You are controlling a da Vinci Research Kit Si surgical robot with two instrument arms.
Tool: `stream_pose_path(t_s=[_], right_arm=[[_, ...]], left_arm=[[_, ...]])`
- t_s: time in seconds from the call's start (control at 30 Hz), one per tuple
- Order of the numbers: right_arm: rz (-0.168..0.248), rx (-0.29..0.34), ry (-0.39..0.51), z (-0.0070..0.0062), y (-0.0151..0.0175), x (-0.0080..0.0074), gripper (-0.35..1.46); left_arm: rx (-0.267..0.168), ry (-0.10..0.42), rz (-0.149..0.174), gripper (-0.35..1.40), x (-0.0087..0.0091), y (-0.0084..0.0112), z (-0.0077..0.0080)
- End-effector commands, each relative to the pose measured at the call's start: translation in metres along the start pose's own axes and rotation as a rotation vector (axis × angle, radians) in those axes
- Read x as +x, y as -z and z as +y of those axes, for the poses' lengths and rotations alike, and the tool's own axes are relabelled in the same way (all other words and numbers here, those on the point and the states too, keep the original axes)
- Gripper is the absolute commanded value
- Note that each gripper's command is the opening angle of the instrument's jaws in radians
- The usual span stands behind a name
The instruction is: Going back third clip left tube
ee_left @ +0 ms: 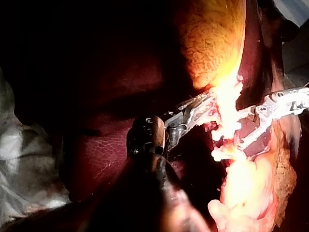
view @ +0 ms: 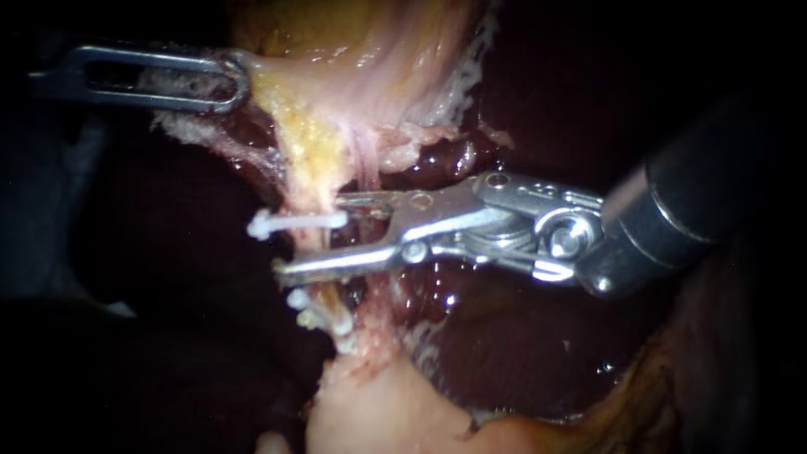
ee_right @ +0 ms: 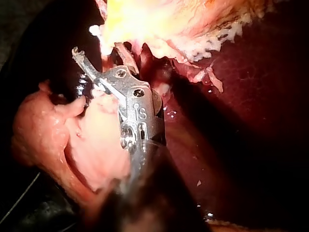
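Endoscope close-up, pig liver point(view: 538, 353) dark red in the bkgd. Centre-left of frame: a thin pale tube point(view: 313, 189) runs top to bottom from the yellow-pink gallbladder point(view: 353, 59) at upper centre.

A white clip point(view: 296, 224) sits crosswise on the tube at mid-frame. Two more lower clips point(view: 301, 299) sit just below, close together.

Right instrument point(view: 309, 237) enters from the right edge. Its jaws are apart w/ a clear gap and straddle the tube. The upper jaw lies beside the top clip and the lower jaw passes under it.

Left instrument point(view: 238, 80) enters from upper left. Its slotted jaws are clamped on the gallbladder edge, pulling it taut toward the upper-left corner.

Judgement: the clip looks seated, so the step in hand is backing the right instrument out.
- Keep the jaws parted and draw straight back along the shaft, toward the right edge.
- Don't let the upper jaw hook the clip or the lower jaw drag the tube sideways.
- Left traction should hold steady, as slack could fold tissue onto the jaws.
- Risk: a snagged clip could shift or tear the tube.
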State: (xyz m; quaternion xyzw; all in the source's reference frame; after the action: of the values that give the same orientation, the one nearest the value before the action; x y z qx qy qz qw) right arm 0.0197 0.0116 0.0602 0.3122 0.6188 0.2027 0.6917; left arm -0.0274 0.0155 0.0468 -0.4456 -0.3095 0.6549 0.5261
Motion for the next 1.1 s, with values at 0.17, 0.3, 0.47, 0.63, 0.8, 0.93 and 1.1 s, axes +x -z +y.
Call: stream_pose_path(t_s=[0.17, 0.3, 0.47, 0.63, 0.8, 0.93, 1.1], right_arm=[[-0.009, -0.036, 0.128, -0.0008, 0.0024, -0.0003, 0.50], [-0.054, -0.055, 0.193, -0.0015, 0.0045, -0.0003, 0.50], [-0.182, -0.054, 0.255, -0.0023, 0.0073, -0.0001, 0.50], [-0.187, -0.036, 0.283, -0.0034, 0.0099, 0.0001, 0.49], [-0.195, -0.018, 0.319, -0.0045, 0.0123, 0.0002, 0.49], [-0.222, -0.005, 0.329, -0.0050, 0.0139, 0.0005, 0.48], [-0.228, -0.018, 0.337, -0.0050, 0.0156, 0.0010, 0.48]], left_arm=[[-0.001, 0.000, 0.001, -0.35, 0.0000, 0.0000, 0.0000], [-0.001, 0.000, 0.001, -0.35, 0.0000, 0.0000, 0.0000], [-0.001, 0.000, 0.001, -0.35, 0.0000, 0.0000, 0.0000], [-0.001, 0.000, 0.001, -0.35, 0.0000, 0.0000, -0.0001], [-0.001, 0.000, 0.001, -0.35, 0.0000, 0.0000, -0.0001], [-0.002, -0.001, 0.001, -0.35, 0.0000, -0.0001, -0.0002], [-0.002, -0.001, 0.001, -0.35, 0.0000, -0.0001, -0.0002]])
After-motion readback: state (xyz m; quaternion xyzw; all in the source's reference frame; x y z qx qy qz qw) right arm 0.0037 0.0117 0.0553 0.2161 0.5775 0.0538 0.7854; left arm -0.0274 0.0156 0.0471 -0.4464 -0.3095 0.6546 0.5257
